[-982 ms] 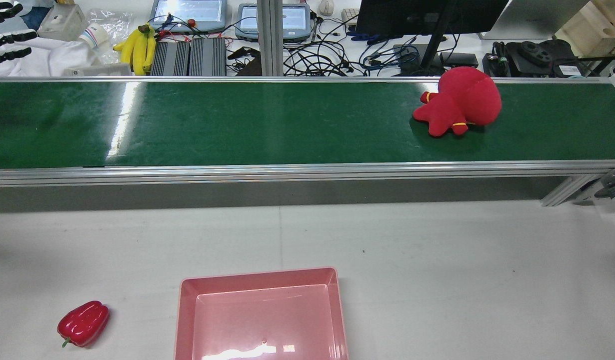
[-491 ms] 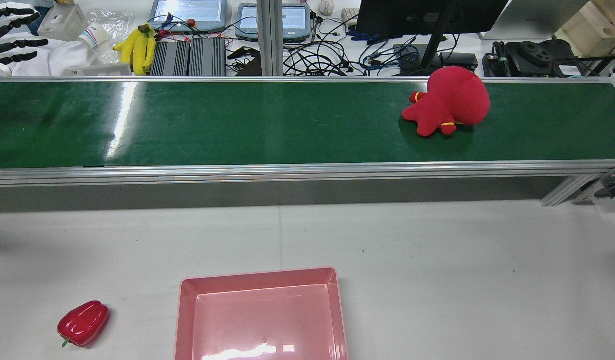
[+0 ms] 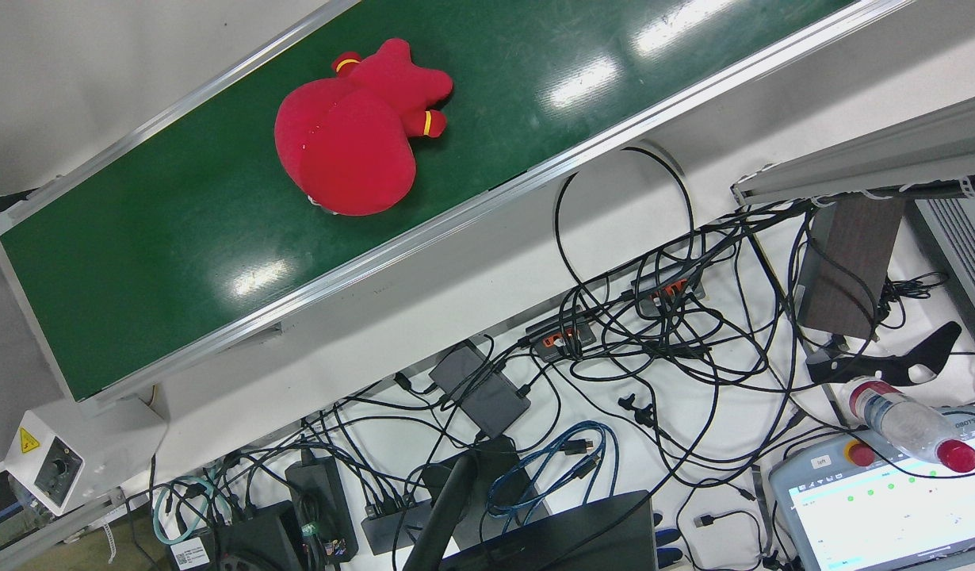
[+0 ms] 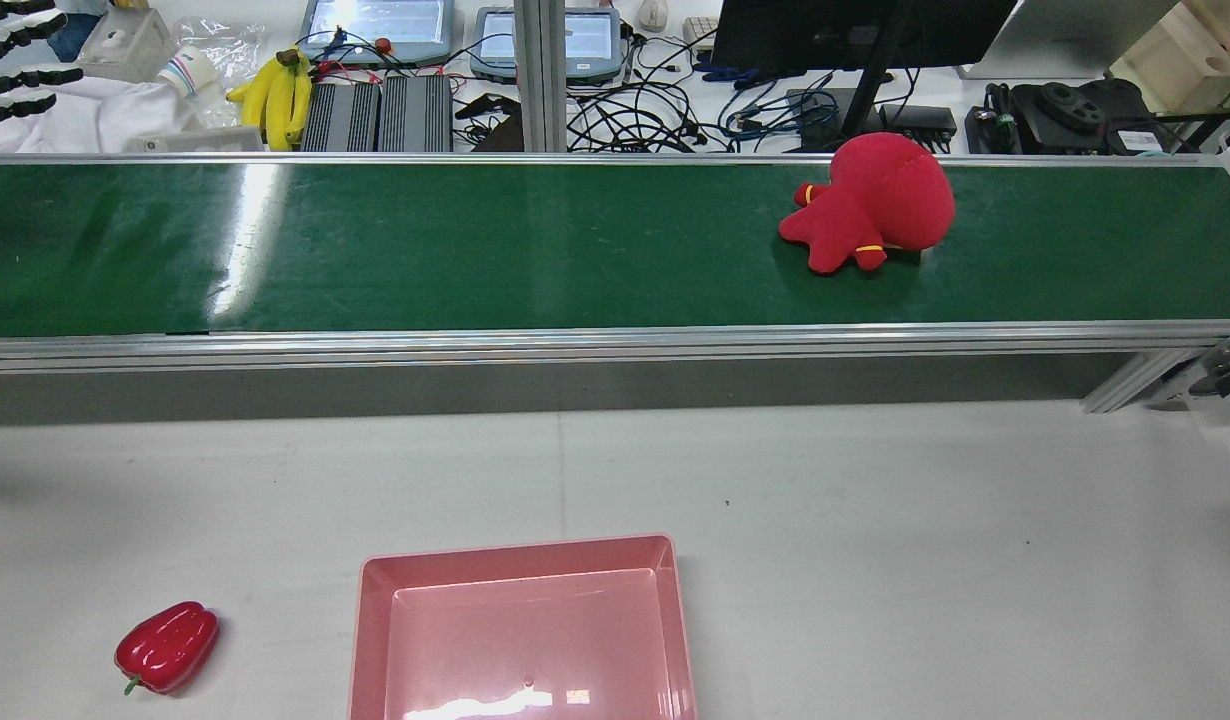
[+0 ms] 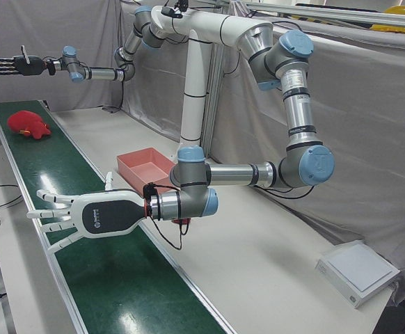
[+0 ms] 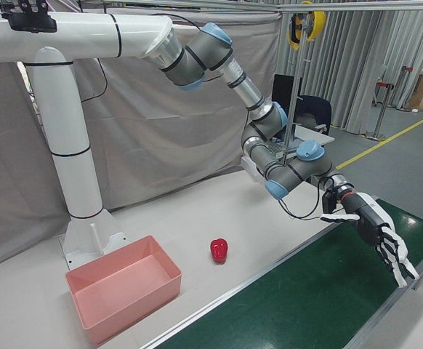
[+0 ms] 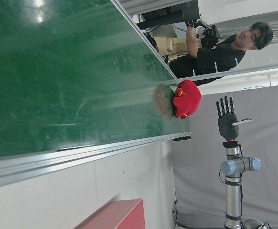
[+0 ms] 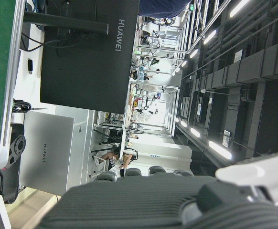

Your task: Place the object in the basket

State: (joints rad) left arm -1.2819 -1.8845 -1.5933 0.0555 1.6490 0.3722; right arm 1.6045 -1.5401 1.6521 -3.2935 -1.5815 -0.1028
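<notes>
The red plush toy lies on the green belt, toward the right end in the rear view. It is well apart from the pink basket, which sits empty on the tabletop.

Your right hand hovers high over that end of the belt with its fingers spread and holds nothing. Your left hand is far down the belt, also with its fingers spread and empty. The reach looks like the left hand's job.

Bring the left hand down over the round head, the bulkiest part, and keep the fingers wide until they straddle it. Close slowly, because the toy looks soft and will give before it holds. If the belt is running, aim a little ahead of the toy.

The toy's long axis runs roughly along the belt, slightly slanted. Its head is toward the right in the rear view. Its stubby legs point left and toward the near rail. Set your fingers across that axis, not along it.

Leave the red pepper beside the basket alone for now.
</notes>
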